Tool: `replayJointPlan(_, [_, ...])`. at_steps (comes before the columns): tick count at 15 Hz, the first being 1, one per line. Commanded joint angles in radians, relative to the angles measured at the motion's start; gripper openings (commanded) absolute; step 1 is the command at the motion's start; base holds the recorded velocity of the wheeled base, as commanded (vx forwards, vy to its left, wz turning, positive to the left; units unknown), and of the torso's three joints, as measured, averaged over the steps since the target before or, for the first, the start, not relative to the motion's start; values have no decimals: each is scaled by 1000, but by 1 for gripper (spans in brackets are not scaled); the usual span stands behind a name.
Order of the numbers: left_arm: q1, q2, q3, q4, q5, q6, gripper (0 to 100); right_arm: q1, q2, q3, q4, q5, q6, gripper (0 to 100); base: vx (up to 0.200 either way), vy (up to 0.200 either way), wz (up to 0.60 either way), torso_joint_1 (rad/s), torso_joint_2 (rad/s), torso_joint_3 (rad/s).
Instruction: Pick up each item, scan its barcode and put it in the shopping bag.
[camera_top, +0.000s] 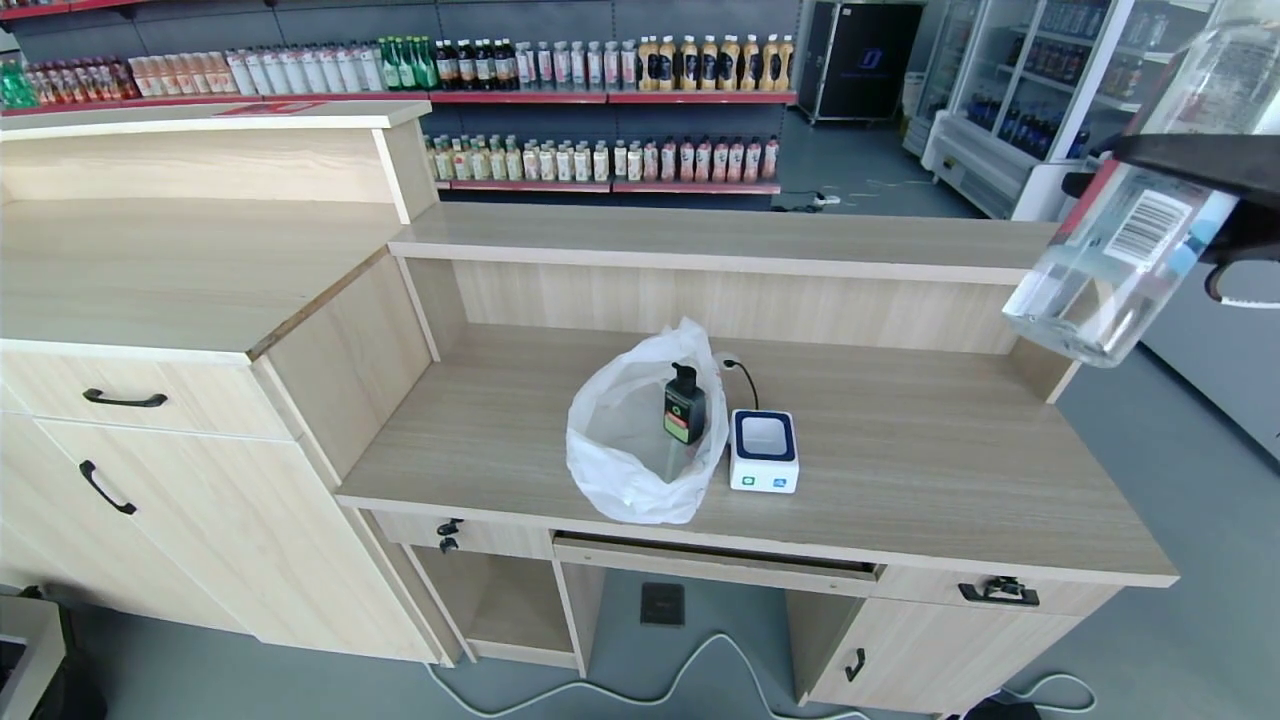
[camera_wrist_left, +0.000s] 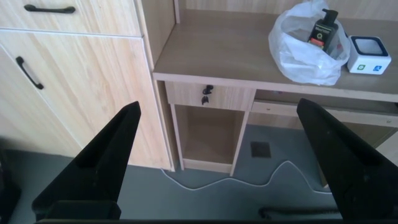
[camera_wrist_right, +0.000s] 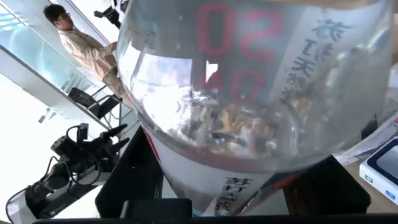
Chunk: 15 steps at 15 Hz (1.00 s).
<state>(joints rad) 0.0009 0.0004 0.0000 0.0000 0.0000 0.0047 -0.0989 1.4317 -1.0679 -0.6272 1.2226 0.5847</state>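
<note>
My right gripper (camera_top: 1200, 200) is raised high at the right, shut on a clear plastic bottle (camera_top: 1120, 250) that tilts with its barcode label facing the head camera. The same bottle (camera_wrist_right: 249, 93) looms close in the right wrist view. On the desk stands a white shopping bag (camera_top: 625, 450) with a black pump bottle (camera_top: 684, 410) upright inside it. A white and blue barcode scanner (camera_top: 764, 450) sits just right of the bag. My left gripper (camera_wrist_left: 219, 106) hangs open and holds nothing, raised in front of the desk's left end, well away from the bag (camera_wrist_left: 298, 53).
The wooden desk (camera_top: 950, 470) has bare surface on both sides of the bag and scanner. A raised counter ledge (camera_top: 720, 240) runs behind it, and a taller cabinet (camera_top: 180, 270) stands to the left. Cables lie on the floor under the desk.
</note>
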Motion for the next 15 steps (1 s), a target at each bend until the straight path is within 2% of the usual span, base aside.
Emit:
replayJointPlan(1, [1,0,0,0,0,0,100,71,-103,45,-6,9,49,0,0,0,0,0,0,0])
replayJointPlan(6, [1,0,0,0,0,0,100,212,-166,72,-54,15,52,0,0,0,0,0,0,0])
replayJointPlan(11, [1,0,0,0,0,0,100,231,-320,264,-68,66,47,0,0,0,0,0,0,0])
replayJointPlan(15, [1,0,0,0,0,0,100,231,-352,333,-60,69,9,0,0,0,0,0,0,0])
